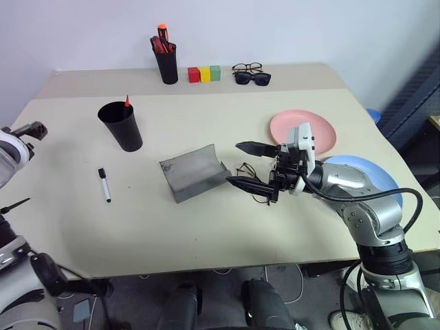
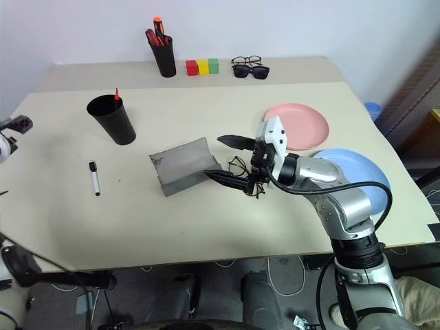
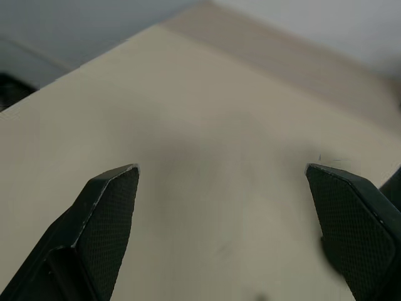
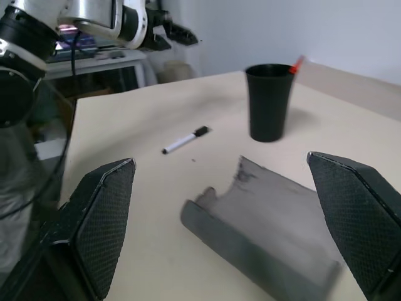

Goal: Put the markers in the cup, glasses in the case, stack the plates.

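Lying just behind wide-open right gripper (image 1: 246,165), glasses (image 1: 249,172); left gripper (image 3: 222,207) spread, empty.

Looks like a robot test lab to me. I see a plain beige table (image 1: 206,234) against a bare white wall (image 1: 309,27), cables (image 1: 292,278) hanging underneath, sorted colour blocks (image 1: 204,73) as props.

The right arm reaches in from the right side, bent at the elbow, and its hand (image 1: 249,164) points to the left with its two black fingers wide apart. The left hand (image 3: 222,188) is far out to the left, its fingers spread wide too.
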You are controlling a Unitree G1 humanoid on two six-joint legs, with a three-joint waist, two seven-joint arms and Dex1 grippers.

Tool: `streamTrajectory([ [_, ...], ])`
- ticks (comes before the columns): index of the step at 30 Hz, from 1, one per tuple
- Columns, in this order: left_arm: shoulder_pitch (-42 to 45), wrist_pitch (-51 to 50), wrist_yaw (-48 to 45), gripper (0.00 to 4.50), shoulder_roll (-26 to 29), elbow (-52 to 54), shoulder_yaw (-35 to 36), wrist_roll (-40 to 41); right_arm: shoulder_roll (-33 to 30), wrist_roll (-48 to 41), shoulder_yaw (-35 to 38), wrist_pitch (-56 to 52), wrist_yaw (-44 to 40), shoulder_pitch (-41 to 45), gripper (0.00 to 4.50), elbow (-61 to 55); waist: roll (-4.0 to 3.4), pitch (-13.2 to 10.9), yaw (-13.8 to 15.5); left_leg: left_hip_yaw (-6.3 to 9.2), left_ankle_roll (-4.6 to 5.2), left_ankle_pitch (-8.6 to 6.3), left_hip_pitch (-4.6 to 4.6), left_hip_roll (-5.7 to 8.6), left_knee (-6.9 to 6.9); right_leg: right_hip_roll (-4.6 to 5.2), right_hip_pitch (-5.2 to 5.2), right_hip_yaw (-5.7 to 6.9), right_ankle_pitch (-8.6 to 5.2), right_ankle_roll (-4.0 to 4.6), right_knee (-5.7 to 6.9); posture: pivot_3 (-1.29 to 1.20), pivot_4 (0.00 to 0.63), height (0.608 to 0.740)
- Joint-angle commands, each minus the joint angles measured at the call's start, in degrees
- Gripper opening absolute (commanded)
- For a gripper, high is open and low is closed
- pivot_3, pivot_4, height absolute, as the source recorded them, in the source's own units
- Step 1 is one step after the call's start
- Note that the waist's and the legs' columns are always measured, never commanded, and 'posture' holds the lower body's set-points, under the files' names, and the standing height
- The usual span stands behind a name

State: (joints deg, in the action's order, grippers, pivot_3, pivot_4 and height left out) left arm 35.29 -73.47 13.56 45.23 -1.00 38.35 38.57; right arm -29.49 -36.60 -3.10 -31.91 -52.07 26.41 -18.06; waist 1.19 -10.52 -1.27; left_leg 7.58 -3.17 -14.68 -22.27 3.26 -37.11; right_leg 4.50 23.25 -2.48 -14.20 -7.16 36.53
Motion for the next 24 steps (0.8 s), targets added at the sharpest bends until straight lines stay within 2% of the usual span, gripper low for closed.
streamTrajectory([
  [1,0.8,-5.5,-0.4,4.33,0.4,-1.4,-6.0,-3.9,1.0,0.6,-0.4,2.0,-1.1,1.5,4.50,0.8,0.00,0.0,0.3,0.00,-0.01,0.03,0.01,0.00,0.00,0.00,-0.01,0.00,0.01,0.02,0.00,0.00,0.150,0.740],
  [8,4.8,-7.5,-0.9,4.33,-4.8,-9.7,-12.7,-11.3,0.7,2.7,-0.4,5.0,-2.6,-0.1,4.50,1.7,0.01,0.0,0.3,-0.03,-0.11,0.16,-0.01,-0.03,0.10,-0.01,0.11,0.00,0.11,0.14,0.00,0.00,0.150,0.740],
  [23,12.5,-7.1,2.5,4.33,-15.4,-18.8,-10.0,-21.8,-0.2,4.9,1.5,9.6,-2.6,-5.1,4.50,1.3,0.02,0.0,0.4,-0.07,-0.13,0.16,-0.10,-0.01,0.22,0.06,0.24,-0.03,0.12,0.13,-0.05,0.00,0.150,0.740],
  [24,12.3,-6.9,3.5,4.11,-16.1,-19.5,-9.2,-22.8,-0.2,5.1,1.5,9.9,-2.5,-5.3,4.50,1.5,0.02,0.0,0.3,-0.07,-0.13,0.16,-0.10,-0.01,0.22,0.06,0.24,-0.03,0.12,0.13,-0.05,0.00,0.150,0.740],
])
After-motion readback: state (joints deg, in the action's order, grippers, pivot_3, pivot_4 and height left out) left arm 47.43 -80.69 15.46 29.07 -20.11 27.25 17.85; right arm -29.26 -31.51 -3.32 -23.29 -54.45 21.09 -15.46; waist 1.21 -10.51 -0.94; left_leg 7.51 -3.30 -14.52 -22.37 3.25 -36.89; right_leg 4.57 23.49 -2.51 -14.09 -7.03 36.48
